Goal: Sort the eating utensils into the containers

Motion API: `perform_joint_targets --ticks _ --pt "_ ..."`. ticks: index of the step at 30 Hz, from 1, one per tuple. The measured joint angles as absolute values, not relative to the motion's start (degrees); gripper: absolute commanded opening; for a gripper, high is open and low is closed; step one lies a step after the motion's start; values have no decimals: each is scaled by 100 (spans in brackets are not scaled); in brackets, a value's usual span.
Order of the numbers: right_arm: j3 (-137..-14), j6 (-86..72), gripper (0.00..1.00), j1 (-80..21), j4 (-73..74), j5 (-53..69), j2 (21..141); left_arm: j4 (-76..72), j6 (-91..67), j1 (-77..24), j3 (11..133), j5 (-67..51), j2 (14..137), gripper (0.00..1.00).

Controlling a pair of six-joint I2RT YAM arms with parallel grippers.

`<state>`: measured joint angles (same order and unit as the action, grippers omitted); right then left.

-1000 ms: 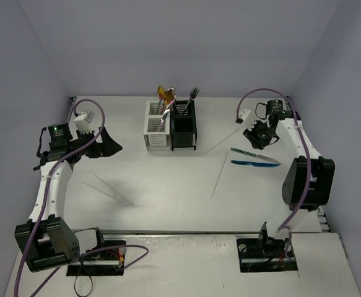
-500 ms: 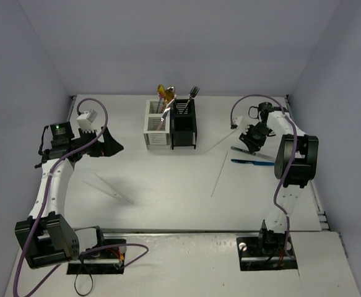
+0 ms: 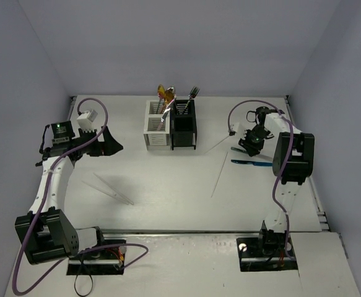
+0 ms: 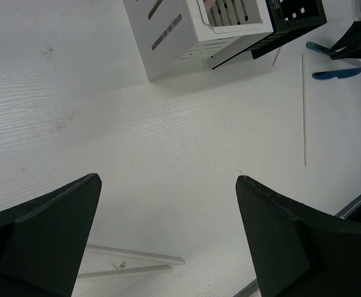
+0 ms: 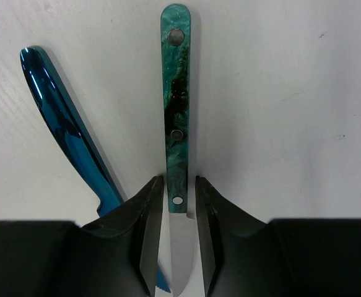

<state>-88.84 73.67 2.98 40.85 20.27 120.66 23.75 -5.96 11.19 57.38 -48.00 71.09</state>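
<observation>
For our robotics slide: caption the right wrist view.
Right gripper straddling a teal-handled knife on the table, beside a blue utensil.

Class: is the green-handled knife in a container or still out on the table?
Out: the knife lies flat on the table.

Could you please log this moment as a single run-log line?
stage: picking up | right gripper: closing on green-handled knife | left gripper: open, holding nothing | blue utensil: on table beside knife
</observation>
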Motion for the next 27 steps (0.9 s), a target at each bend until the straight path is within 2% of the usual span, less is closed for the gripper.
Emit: perform_joint_targets --ticks 5,16,23,27 --pt "-8869 7438 0 261 4071 1991 12066 2374 -599 1120 5822 -4708 7152 90" --pt "-8796 6959 0 254 4178 1957 11771 2544 -444 1120 6299 -4466 6948 90" --pt "-9770 5843 0 233 4459 2324 10703 2724 424 1117 7005 -4504 6668 90" --pt "-10060 4848 0 84 4474 2853 9907 2860 1603 851 7220 -4492 6512 90"
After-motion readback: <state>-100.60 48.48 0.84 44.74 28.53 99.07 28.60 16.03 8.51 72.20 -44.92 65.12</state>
